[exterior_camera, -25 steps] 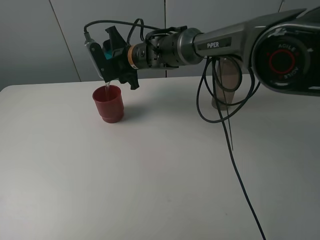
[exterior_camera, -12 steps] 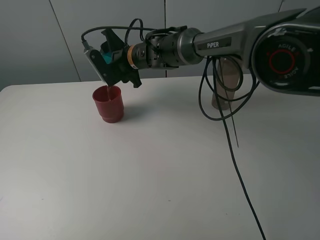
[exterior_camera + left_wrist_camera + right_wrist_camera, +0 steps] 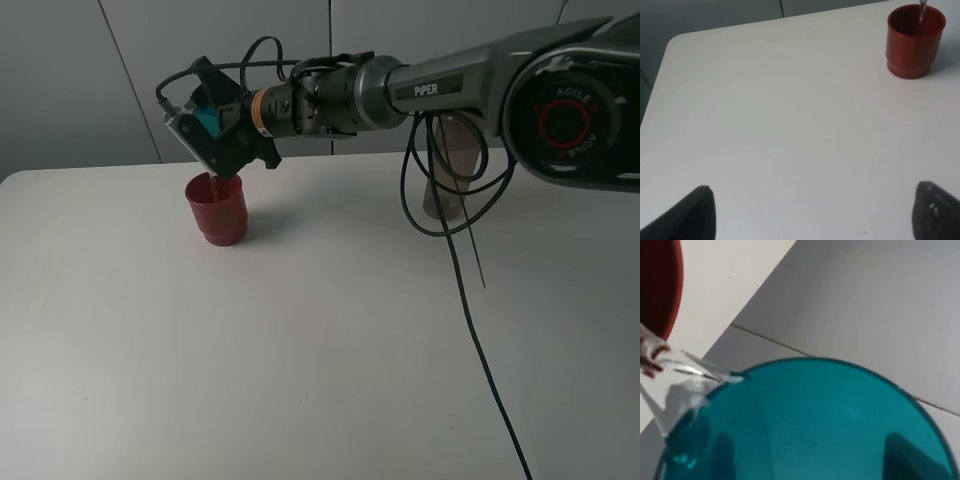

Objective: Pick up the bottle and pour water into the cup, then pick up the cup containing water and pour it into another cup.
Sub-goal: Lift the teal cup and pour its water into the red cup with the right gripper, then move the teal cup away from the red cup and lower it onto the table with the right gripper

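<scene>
Teal translucent cup (image 3: 210, 112) — tipped over opaque red cup (image 3: 217, 207).

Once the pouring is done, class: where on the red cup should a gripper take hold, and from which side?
Grip the red cup across its wider upper wall, above the stepped base, coming in level from the open table side. It stands upright holding water, so keep it vertical.

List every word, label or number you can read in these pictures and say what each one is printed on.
"PiPER": white letters on the right arm's grey forearm tube.
Pale lettering around the red ring on the arm's round black joint cap: faint, but reads "AGILE".
No text shows on the red cup, the teal cup, the bottle or the table.
</scene>
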{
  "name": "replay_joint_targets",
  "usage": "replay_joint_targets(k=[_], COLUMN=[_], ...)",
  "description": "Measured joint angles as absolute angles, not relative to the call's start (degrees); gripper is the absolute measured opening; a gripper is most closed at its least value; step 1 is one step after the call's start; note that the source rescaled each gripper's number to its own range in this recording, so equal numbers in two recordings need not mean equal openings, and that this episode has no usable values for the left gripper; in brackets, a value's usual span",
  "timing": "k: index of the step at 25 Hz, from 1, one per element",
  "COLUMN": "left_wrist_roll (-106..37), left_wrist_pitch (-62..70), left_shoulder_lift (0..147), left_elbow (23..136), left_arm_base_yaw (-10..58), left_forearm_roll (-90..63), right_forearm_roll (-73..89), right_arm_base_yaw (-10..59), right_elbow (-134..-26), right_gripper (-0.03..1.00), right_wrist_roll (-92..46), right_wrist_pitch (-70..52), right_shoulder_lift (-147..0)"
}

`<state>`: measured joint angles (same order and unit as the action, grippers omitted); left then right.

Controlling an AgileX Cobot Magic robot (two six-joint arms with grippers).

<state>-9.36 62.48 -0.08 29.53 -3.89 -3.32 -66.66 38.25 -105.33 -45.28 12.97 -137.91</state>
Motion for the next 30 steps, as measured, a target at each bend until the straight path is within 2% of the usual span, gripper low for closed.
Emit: replay_joint_targets(k=[21,26,30], left_wrist_roll=[-9.4,-9.5,-9.6], left_wrist_pitch=[62.5,62.5,62.5], left_shoulder_lift=[-0.1,-0.1,-0.1], left_elbow=[29.5,29.5,29.5], left_arm_base_yaw=[-3.9,-3.9,-3.9], left_forearm_roll=[-3.3,-3.3,-3.3], right_forearm_roll=[-63.2,-55.6,-48.9], right_arm_base_yaw=[38.2,38.2,38.4], right_elbow=[-105.3,-105.3,-104.3], right_gripper=[0.09,0.09,0.09], right_wrist_roll=[-49.2,-41.6,-27.9], right_wrist_pitch=[13.4,13.0,6.8], right_shoulder_lift=[-137.9,-137.8,-135.5])
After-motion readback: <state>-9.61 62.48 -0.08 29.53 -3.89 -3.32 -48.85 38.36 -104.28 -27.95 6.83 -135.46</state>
